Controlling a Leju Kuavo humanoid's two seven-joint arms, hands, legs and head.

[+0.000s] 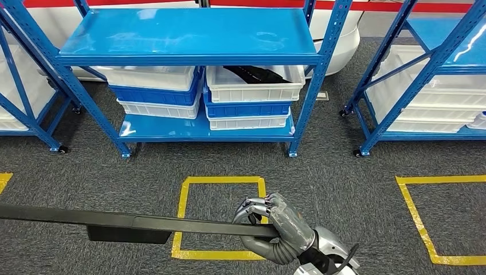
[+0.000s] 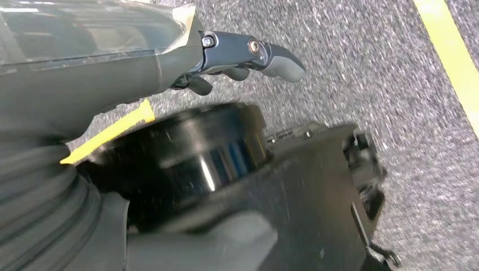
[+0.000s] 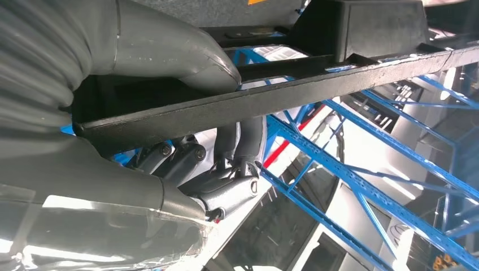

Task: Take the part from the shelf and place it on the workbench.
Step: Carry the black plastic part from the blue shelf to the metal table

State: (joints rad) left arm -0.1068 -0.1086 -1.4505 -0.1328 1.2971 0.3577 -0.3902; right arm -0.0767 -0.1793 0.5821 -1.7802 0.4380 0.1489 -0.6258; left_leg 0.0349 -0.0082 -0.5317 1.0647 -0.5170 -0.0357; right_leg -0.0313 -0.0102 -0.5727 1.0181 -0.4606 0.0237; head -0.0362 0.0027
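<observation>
Shelf ahead, stacked bins on lower level; floor square before shelf; part across square, right hand at right end.

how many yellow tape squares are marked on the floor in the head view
3: one full square ahead beside the right hand, one to the right cut off by the frame, and a corner at the left edge.

Bright even light; shelf glare; wrist views blurred.

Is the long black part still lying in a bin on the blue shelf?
No, the right hand grips one end of the long black part, above the grey carpet.
</observation>
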